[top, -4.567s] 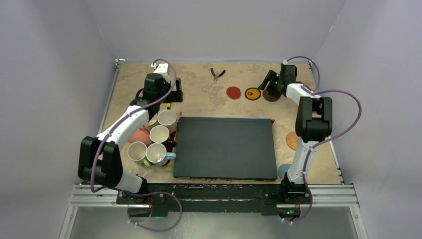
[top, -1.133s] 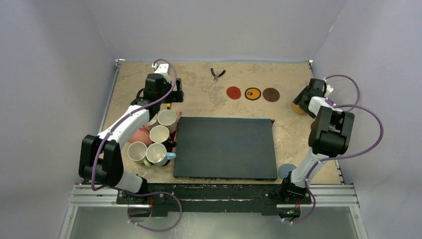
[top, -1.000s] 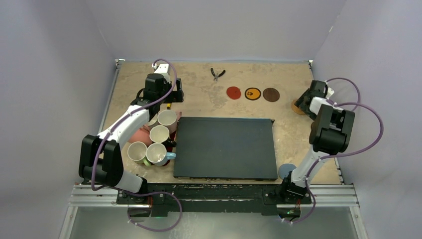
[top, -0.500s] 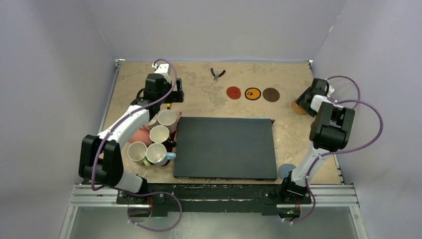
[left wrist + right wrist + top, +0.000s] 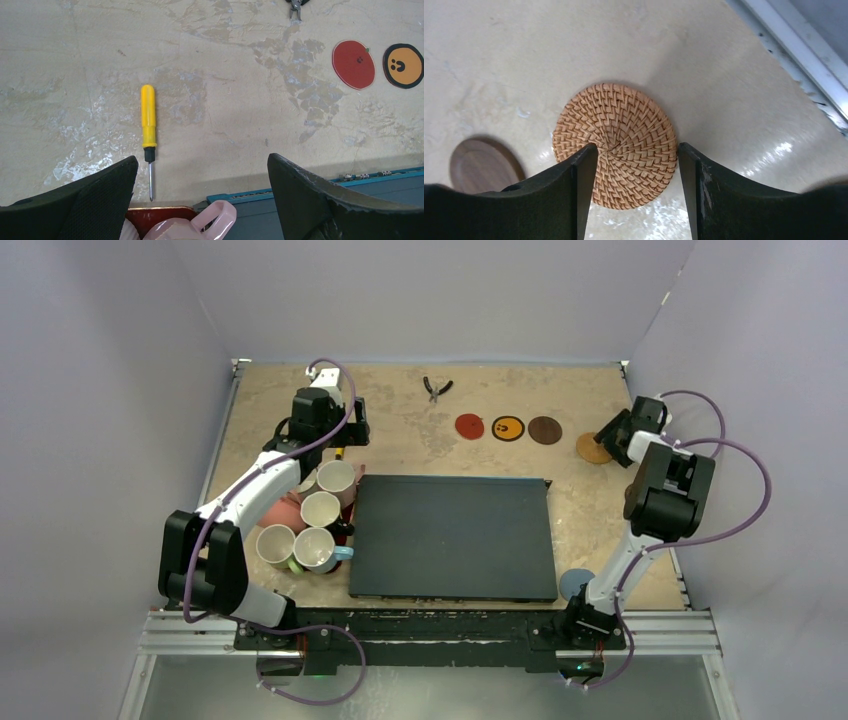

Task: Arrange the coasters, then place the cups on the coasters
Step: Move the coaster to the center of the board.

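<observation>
A red coaster, a yellow one with black marks and a brown wooden one lie in a row behind the mat. The woven tan coaster lies flat just right of them. My right gripper hangs over it, open, one finger over the disc, the other at its edge. A grey-blue coaster peeks out by the right arm's base. Several cups crowd together left of the mat. My left gripper is open above a pale pink cup handle.
A large black mat fills the table's middle. A yellow screwdriver lies ahead of the left gripper, and pliers lie at the back. The cups stand on a red tray. The table's metal edge rail runs close to the woven coaster.
The woven coaster has shifted towards the back, nearer the row, and the right gripper has moved right and towards the front. Its jaws have narrowed. The left arm has not moved.
</observation>
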Robot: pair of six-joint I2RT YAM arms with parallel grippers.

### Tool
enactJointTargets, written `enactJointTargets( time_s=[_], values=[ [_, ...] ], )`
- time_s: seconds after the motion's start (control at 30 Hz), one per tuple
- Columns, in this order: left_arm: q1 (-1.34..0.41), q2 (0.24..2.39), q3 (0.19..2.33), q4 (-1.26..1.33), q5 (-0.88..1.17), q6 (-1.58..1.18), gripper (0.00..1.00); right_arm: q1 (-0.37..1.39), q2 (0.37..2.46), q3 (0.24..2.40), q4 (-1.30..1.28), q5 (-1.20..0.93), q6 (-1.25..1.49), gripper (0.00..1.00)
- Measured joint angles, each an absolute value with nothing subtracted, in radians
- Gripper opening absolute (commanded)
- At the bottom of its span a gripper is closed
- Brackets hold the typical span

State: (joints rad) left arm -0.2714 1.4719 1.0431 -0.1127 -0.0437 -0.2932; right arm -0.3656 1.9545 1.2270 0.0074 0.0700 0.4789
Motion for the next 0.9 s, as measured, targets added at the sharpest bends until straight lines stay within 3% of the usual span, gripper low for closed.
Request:
enactJointTargets(
  time_s=[0.4,0.5,0.73,0.9],
  values=[
    [-0.272,1.482,1.043,-0.112,-0.044,-0.293,0.96,-0.367,2.116,1.425,0.058,0.005,0.542,0.6],
    [-0.272,1.488,1.043,-0.112,-0.044,-0.293,0.96,-0.367,2.121,1.435,0.056,0.009,0.546,0.65],
    [-0.272,1.491,1.043,-0.112,-0.044,-0.293,0.96,-0.362,2.036,1.345,0.019,0.052,0.491,0.89],
    [-0.272,1.491,1.043,-0.112,-0.041,-0.293,0.96,-0.36,1.946,1.251,-0.041,0.06,0.423,0.91]
  ],
)
